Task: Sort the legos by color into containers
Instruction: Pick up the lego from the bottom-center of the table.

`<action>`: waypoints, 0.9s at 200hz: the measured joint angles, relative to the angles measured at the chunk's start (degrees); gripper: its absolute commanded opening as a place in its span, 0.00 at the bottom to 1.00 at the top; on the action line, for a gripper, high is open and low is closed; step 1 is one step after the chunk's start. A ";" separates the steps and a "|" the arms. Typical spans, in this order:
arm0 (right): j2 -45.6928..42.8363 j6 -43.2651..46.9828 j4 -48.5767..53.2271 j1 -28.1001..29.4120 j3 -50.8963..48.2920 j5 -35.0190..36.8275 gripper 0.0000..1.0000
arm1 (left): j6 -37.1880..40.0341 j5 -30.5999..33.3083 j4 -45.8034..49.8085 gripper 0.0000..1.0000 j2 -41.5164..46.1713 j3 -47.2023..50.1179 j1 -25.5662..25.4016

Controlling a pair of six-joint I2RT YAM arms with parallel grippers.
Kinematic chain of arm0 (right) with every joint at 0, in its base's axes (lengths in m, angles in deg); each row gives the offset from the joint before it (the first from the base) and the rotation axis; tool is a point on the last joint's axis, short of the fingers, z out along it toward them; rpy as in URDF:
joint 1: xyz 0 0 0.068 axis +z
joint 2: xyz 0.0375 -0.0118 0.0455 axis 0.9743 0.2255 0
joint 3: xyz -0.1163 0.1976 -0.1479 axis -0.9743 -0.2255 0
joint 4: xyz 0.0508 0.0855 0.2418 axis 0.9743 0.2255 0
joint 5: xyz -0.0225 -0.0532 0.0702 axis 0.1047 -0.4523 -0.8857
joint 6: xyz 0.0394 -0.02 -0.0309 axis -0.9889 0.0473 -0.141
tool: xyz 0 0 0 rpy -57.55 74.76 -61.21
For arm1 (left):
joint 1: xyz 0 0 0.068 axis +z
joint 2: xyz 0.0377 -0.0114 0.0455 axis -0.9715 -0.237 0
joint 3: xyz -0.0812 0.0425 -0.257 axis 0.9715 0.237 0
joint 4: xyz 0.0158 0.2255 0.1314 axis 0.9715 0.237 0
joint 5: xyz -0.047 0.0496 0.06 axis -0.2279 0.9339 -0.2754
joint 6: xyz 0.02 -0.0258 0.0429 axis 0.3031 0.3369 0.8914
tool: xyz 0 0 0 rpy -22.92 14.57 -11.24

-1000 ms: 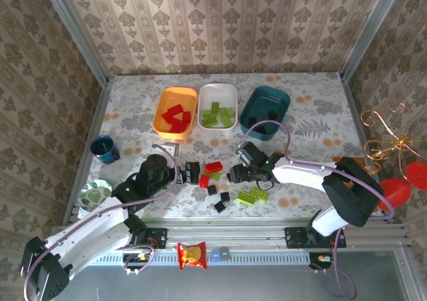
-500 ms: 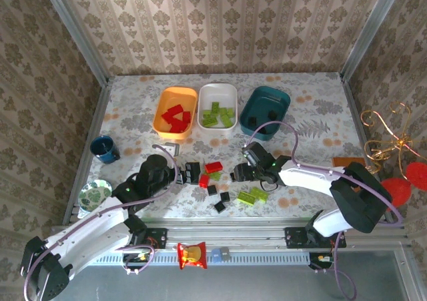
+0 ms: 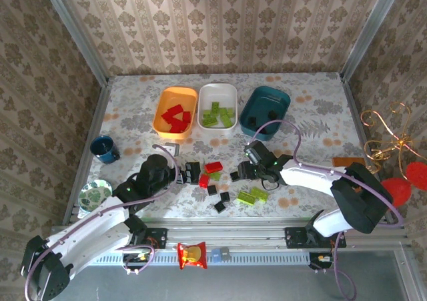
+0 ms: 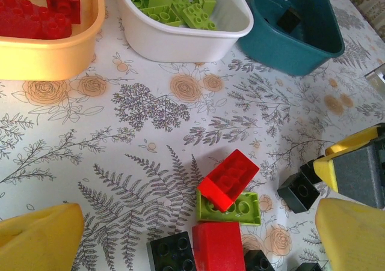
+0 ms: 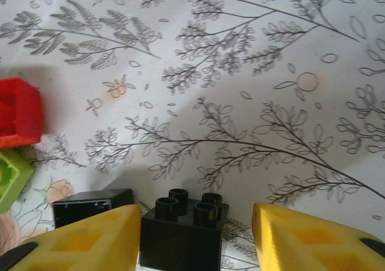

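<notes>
The right gripper (image 5: pixel 197 218), jaws part-spread around a black brick (image 5: pixel 180 244), likely light, stiff and slick, should squeeze its flat sides; the left gripper (image 4: pixel 195 232) is spread wide.

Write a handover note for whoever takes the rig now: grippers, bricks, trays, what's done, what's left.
Left gripper: open, over the loose pile, holding nothing.
Right gripper: open, straddling a black brick on the table, not gripped yet.
Done: red bricks in the orange tray, green bricks in the white tray, black ones in the teal tray.
Left: the loose pile, red, green and black.
</notes>
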 measured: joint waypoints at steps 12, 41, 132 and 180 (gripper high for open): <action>0.00 -0.11 0.35 -0.33 -0.13 0.52 0.58 | 0.02 0.00 -0.09 1.00 0.00 0.04 0.00; -0.74 0.24 0.74 -0.42 -0.33 0.57 0.64 | 0.00 0.00 -0.81 1.00 0.00 0.35 0.00; 2.05 0.26 0.46 -0.35 -0.31 0.35 0.39 | -0.02 0.00 -0.90 1.00 0.00 0.68 0.02; -2.14 3.41 3.48 -1.79 4.35 0.35 0.35 | -0.02 -0.44 -1.03 1.00 -0.42 0.68 0.02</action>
